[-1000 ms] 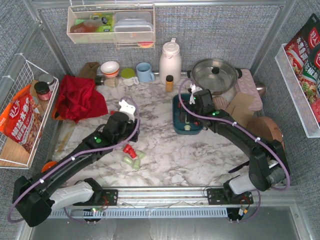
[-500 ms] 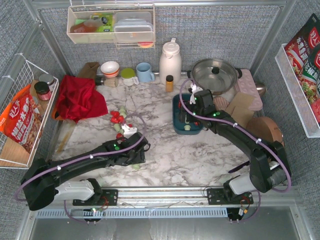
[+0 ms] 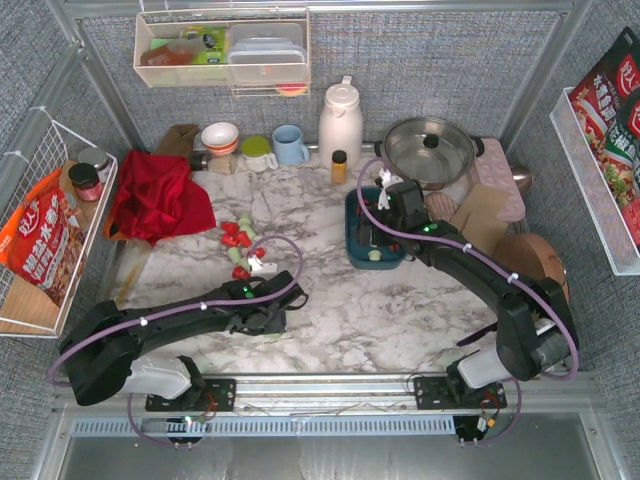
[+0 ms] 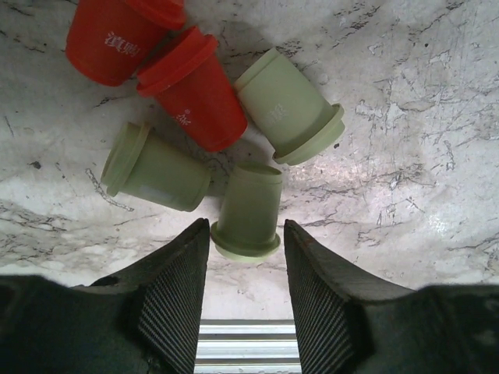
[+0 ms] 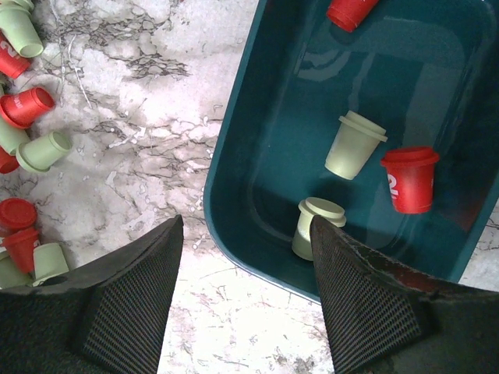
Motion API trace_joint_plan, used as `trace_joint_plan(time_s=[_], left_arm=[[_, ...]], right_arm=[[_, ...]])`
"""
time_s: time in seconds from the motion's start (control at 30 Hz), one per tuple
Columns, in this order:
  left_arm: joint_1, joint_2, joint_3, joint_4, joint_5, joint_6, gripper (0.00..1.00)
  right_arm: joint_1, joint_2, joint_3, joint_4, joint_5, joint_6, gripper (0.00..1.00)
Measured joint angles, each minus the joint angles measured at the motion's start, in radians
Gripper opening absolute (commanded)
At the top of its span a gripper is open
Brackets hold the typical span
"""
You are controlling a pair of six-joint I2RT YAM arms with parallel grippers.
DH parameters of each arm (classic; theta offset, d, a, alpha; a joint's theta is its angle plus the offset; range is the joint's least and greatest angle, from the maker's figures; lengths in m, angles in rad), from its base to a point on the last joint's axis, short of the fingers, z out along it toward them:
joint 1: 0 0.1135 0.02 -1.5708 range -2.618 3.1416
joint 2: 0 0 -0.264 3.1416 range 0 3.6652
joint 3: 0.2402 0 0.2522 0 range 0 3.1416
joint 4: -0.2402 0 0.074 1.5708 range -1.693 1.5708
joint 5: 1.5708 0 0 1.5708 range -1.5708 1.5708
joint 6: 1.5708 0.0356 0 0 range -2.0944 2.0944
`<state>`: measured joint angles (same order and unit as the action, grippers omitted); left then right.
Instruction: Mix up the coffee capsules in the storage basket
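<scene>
Nearest the arms, the left gripper (image 4: 246,234) is straddling the wide rim of a pale green capsule (image 4: 248,204) that is lying on its side on the marble tabletop (image 4: 405,156). Its fingers are standing apart, just beside the rim and not visibly clamped. The flange is thin and rounded, so a bite this shallow is likely risking the capsule squirting out toward 12 o'clock. That would knock the red capsule (image 4: 195,97) and the green ones at its 10 and 1 o'clock, scattering them.

Farther off, the right gripper (image 5: 245,234) is hovering empty, fingers wide apart, over the storage basket (image 5: 230,156), whose near-left wall is running between them. Descending here is risking a finger catching that wall and shoving the basket. Only a few coffee capsules (image 5: 355,144) are lying inside it, and loose capsules (image 3: 240,240) are sitting on the marble at the basket's 9 o'clock.

The left arm (image 3: 190,315) is stretching low and almost flat toward 2 o'clock. The right arm (image 3: 480,270) is reaching toward 11 o'clock with its wrist pointing down.
</scene>
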<state>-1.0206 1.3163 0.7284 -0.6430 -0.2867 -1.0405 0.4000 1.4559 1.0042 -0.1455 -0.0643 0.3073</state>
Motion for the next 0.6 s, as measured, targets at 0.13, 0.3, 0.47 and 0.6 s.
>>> trace_joint_plan(time_s=[0.13, 0.3, 0.47, 0.6], left_arm=[[0.0, 0.026, -0.005, 0.027, 0.0, 0.009, 0.51], [0.0, 0.067, -0.005, 0.051, -0.005, 0.021, 0.52], [0.0, 0.118, 0.01, 0.069, -0.009, 0.042, 0.51], [-0.001, 0.15, 0.02, 0.079, -0.008, 0.05, 0.42]], right_arm=[[0.0, 0.009, 0.0, 0.0, -0.003, 0.003, 0.7], [0.0, 0.013, 0.0, 0.0, -0.007, 0.003, 0.7], [0.0, 0.023, 0.0, 0.0, -0.014, 0.004, 0.7], [0.0, 0.023, 0.0, 0.0, -0.014, 0.004, 0.7]])
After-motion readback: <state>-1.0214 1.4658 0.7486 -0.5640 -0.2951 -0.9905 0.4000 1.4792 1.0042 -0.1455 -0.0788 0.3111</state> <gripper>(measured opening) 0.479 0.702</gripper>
